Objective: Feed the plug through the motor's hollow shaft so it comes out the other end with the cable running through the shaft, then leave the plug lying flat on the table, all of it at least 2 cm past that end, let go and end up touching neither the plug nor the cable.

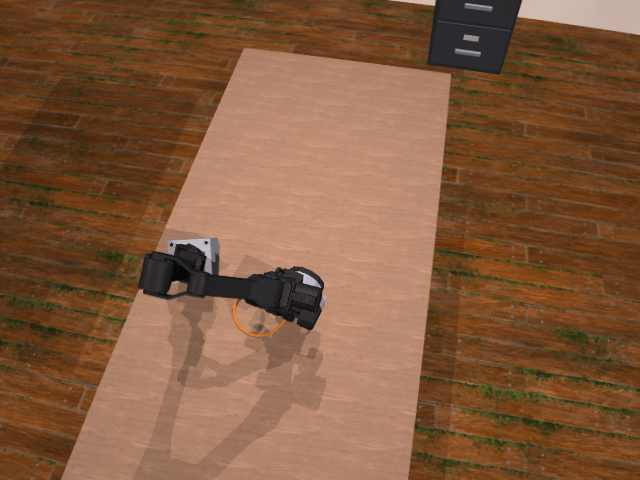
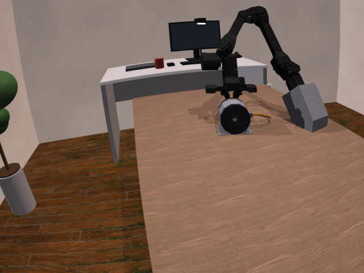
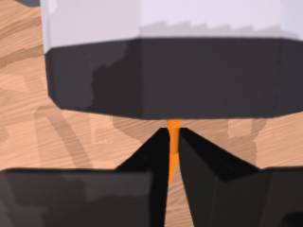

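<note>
The motor (image 2: 234, 116), a dark cylinder with a light grey body, stands on a small plate on the table. It fills the top of the wrist view (image 3: 166, 57). My gripper (image 3: 172, 136) hangs right behind the motor's far end and is shut on the orange cable (image 3: 173, 142), which runs up into the motor. In the exterior view my gripper (image 2: 231, 94) sits just above and behind the motor. The cable (image 1: 256, 330) loops on the table behind the motor; it also shows in the exterior view (image 2: 260, 115). The plug is hidden.
The arm's grey base (image 2: 305, 107) stands at the table's right edge. A white desk (image 2: 176, 76) with a monitor stands beyond the table. A dark filing cabinet (image 1: 473, 33) and a potted plant (image 2: 8, 147) stand on the floor.
</note>
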### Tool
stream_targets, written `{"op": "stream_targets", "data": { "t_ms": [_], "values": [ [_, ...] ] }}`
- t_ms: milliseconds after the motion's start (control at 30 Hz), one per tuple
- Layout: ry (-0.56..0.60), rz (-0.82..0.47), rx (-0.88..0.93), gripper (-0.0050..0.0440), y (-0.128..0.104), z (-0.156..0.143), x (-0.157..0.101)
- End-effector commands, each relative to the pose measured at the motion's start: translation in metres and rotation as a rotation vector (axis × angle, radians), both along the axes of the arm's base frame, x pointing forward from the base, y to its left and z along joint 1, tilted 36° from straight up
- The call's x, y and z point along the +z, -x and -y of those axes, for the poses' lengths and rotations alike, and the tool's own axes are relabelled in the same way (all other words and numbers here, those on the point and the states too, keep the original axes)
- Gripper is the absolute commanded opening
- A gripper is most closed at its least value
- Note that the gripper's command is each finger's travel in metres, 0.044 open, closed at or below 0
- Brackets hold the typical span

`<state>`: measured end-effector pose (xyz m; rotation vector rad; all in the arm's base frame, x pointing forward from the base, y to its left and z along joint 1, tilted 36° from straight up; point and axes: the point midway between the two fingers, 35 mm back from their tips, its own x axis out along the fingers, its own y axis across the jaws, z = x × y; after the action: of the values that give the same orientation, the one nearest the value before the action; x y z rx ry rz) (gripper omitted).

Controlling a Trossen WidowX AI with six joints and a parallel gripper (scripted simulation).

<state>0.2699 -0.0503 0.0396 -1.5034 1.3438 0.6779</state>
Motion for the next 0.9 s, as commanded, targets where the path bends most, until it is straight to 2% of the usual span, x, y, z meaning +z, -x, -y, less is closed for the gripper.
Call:
{"op": "stream_targets", "data": {
  "t_ms": [0, 333, 467, 500, 633, 733, 800, 867],
  "values": [
    [-0.001, -0.001, 0.000, 0.0000, -0.001, -0.003, -0.002],
    [-0.001, -0.006, 0.003, 0.0000, -0.002, -0.008, -0.005],
    [-0.002, -0.004, 0.003, 0.0096, -0.002, -0.007, -0.004],
    [-0.002, -0.004, 0.003, 0.0100, -0.002, -0.007, -0.004],
    [-0.002, -0.005, 0.003, 0.0100, -0.001, -0.006, -0.002],
    [-0.001, -0.006, 0.003, 0.0100, 0.004, 0.002, 0.022],
    [-0.001, -0.006, 0.003, 0.0100, 0.004, 0.002, 0.022],
    [-0.001, -0.014, 0.002, 0.0100, 0.004, 0.000, 0.009]
  ]
}}
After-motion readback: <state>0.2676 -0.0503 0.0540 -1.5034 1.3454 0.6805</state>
